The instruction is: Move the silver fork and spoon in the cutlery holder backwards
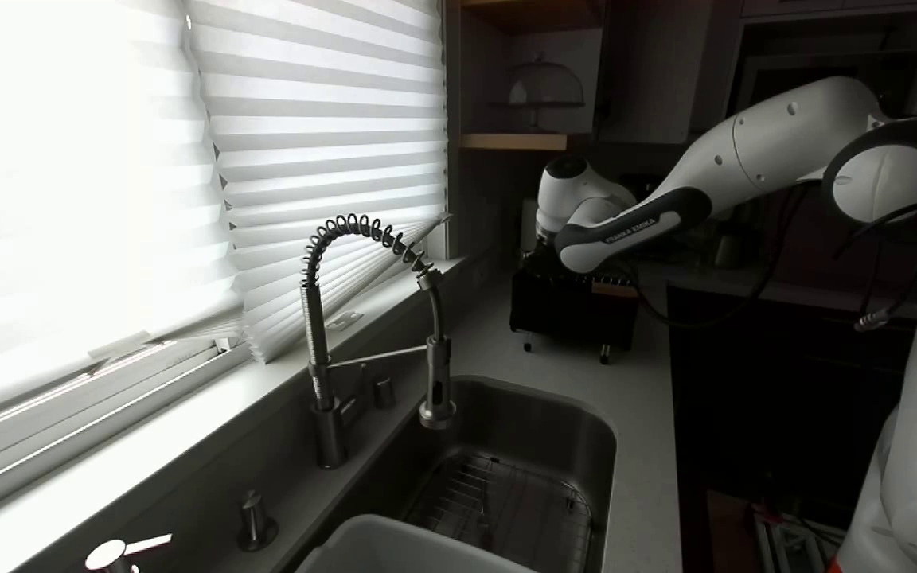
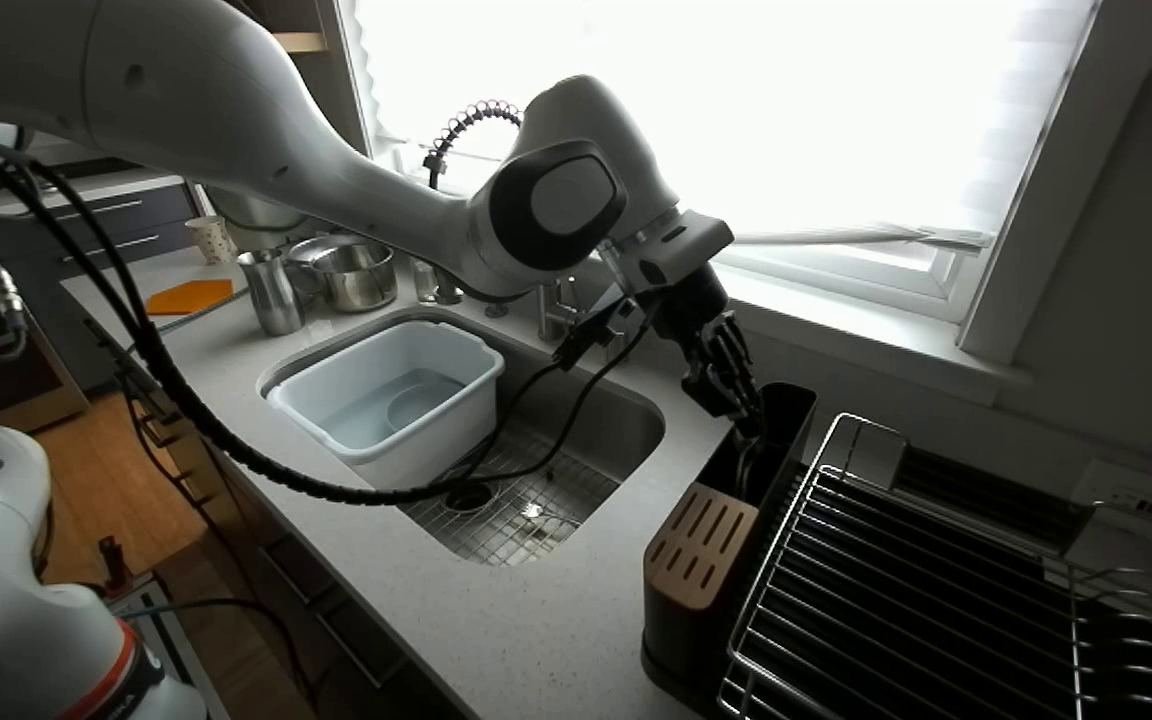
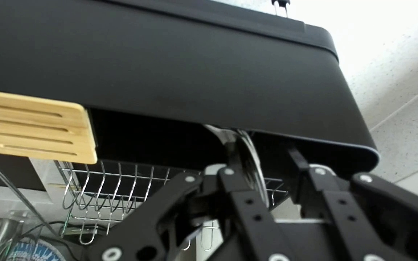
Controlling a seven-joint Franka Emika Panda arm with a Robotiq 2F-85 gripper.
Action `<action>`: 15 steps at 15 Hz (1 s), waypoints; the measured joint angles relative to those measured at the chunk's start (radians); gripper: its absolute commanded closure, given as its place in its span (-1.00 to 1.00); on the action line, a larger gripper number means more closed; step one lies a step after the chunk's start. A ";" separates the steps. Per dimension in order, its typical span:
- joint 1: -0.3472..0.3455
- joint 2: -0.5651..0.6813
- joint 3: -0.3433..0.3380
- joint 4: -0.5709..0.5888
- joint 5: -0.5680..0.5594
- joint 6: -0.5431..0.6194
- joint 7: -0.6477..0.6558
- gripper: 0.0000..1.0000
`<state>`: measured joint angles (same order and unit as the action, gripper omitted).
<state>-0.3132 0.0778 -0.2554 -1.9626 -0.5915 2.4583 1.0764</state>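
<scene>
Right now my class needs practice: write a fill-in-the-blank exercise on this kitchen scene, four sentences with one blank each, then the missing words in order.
1. The cutlery reaches up from ____ the holder, not from outside it.
2. The slotted lid of the holder looks made of ____.
3. In the wrist view, the hand is not shut but ____.
4. The tub sits in the ____.

Missing words: inside; wood; open; sink.
</scene>
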 measured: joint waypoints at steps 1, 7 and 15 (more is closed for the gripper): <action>0.000 0.000 -0.002 0.003 0.001 -0.009 -0.001 1.00; 0.000 -0.002 -0.014 0.033 0.002 -0.047 -0.029 0.95; 0.004 -0.041 -0.016 0.038 0.004 -0.047 -0.039 0.95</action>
<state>-0.3089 0.0364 -0.2713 -1.9245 -0.5877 2.4115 1.0379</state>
